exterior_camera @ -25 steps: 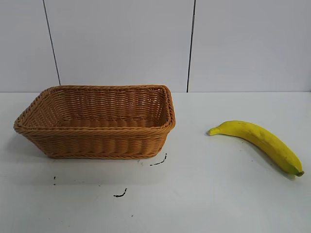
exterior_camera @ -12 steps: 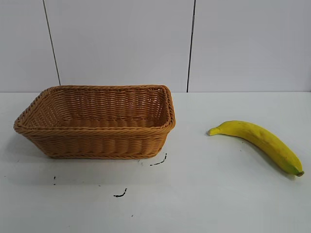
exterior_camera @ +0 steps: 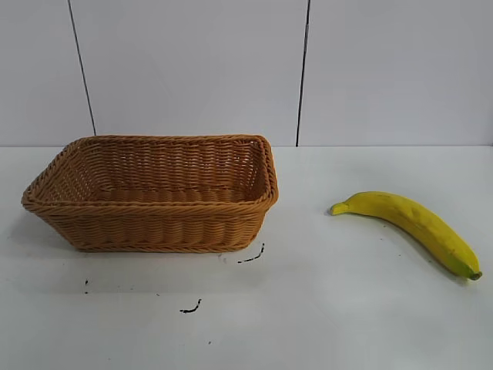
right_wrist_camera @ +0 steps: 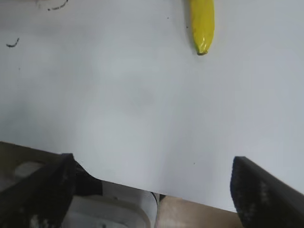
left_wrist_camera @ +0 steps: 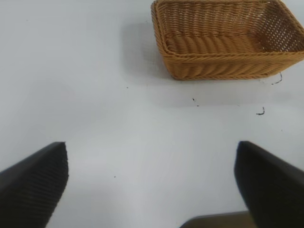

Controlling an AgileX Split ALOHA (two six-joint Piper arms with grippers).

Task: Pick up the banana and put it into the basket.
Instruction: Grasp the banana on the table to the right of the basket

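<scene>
A white table with small black marks stands against a pale panelled wall with dark seams.

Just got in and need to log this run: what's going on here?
Nothing is held yet. The banana lies on the white table, to the right of the empty basket and apart from it. The right gripper is open near the table's edge, with the banana's tip ahead of it. The left gripper is open too, facing the basket from a distance.
</scene>
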